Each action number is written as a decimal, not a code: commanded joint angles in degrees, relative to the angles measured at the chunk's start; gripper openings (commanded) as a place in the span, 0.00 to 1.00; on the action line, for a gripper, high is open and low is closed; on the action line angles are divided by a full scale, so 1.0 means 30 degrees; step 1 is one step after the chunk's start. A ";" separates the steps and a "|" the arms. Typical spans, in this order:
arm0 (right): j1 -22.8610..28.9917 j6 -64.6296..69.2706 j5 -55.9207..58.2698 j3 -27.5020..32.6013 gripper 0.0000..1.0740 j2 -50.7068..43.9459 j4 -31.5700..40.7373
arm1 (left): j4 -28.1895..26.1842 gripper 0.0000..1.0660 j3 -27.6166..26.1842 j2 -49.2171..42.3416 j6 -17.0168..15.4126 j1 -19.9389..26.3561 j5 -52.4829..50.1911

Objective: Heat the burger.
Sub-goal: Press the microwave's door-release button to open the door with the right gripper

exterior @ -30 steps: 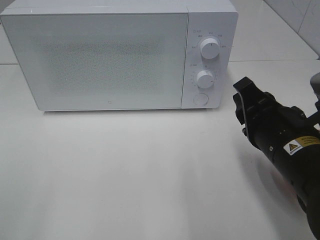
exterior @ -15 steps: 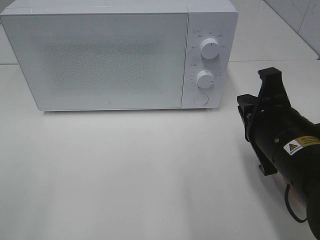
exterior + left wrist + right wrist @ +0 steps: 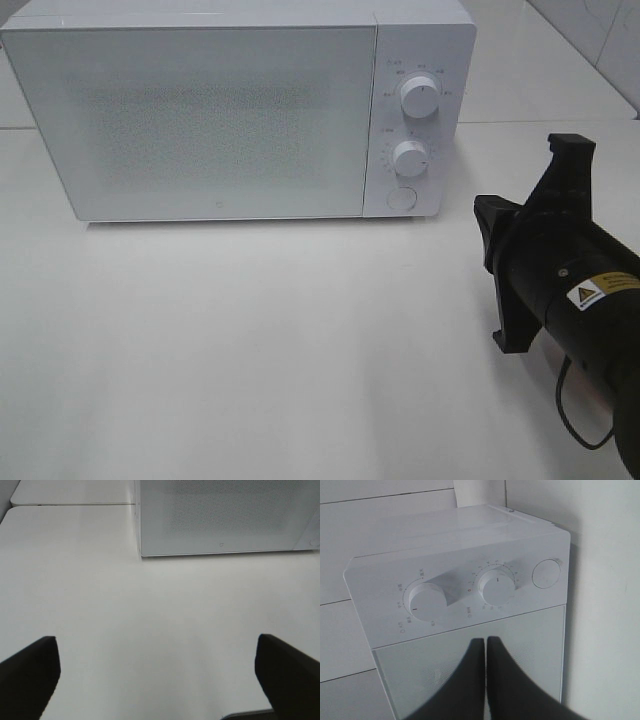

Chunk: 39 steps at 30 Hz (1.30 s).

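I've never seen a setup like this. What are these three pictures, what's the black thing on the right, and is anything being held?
This is a robot with two arms, each ending in a two-fingered gripper. One picture comes from a camera mounted high, looking down on a white table with a closed white microwave; the black shape there is the right arm. The other two come from cameras on the wrists. One shows the left gripper, fingers wide apart above the table, holding nothing. The other shows the right gripper, fingers pressed together with nothing between them, facing the microwave's control panel. No food shows in any picture.
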 commanded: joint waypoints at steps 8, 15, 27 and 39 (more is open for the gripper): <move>0.0019 -0.0554 0.0019 -0.0134 0.00 0.0172 0.0306 | -0.0038 0.92 0.0057 -0.0401 -0.0038 -0.0095 -0.0306; 0.0019 0.1509 0.0554 -0.0172 0.00 0.1413 0.0306 | -0.0038 0.92 0.0057 -0.0401 -0.0038 -0.0095 -0.0306; 0.0019 0.2998 0.0879 -0.0172 0.00 0.3839 -0.0191 | -0.0038 0.92 0.0057 -0.0401 -0.0038 -0.0095 -0.0306; -0.1833 0.4450 0.1451 -0.0573 0.00 0.4947 -0.3686 | -0.0038 0.92 0.0057 -0.0401 -0.0038 -0.0095 -0.0306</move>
